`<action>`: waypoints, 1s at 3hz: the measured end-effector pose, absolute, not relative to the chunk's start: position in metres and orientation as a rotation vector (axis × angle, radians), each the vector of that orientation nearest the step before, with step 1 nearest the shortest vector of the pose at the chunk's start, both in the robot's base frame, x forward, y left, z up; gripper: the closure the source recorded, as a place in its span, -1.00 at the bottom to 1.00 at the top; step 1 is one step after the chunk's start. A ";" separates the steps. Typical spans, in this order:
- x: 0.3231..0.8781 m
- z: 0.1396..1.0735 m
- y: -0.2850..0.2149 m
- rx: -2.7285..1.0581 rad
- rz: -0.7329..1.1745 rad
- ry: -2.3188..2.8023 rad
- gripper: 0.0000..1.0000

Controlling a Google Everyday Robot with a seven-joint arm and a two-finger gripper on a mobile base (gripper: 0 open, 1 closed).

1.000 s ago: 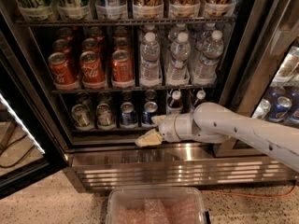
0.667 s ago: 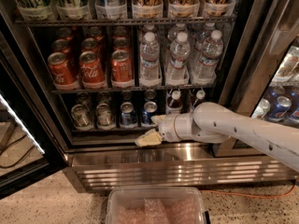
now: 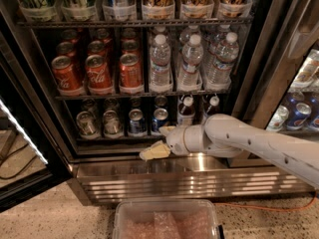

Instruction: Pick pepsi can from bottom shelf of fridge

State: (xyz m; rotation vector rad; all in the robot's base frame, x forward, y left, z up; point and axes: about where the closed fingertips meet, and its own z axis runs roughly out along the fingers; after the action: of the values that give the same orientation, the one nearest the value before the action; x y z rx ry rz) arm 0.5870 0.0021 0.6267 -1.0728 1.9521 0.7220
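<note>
1. The fridge (image 3: 164,176) has red cans (image 3: 99,73) and water bottles (image 3: 192,63) on the rack above its lowest one
2. The white arm (image 3: 259,143) reaches in from the right
3. The bottom shelf (image 3: 114,139) carries silver-grey cans (image 3: 87,124) at the left, blue cans in the middle and small bottles (image 3: 185,111) at the right
4. The gripper (image 3: 160,141) hangs just in front of the shelf's rail, jaws spread, grasping nothing
5. The pepsi can (image 3: 160,118) stands upright on the bottom shelf, just behind the gripper
</note>
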 end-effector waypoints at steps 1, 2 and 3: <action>0.589 0.622 0.016 -1.062 0.787 1.945 -0.54; 0.591 0.619 0.033 -1.076 0.846 1.924 -0.48; 0.610 0.613 0.041 -1.110 0.814 1.910 -0.50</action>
State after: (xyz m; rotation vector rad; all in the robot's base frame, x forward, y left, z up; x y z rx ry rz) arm 0.6096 0.0406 0.6132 -1.1102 1.9097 0.8138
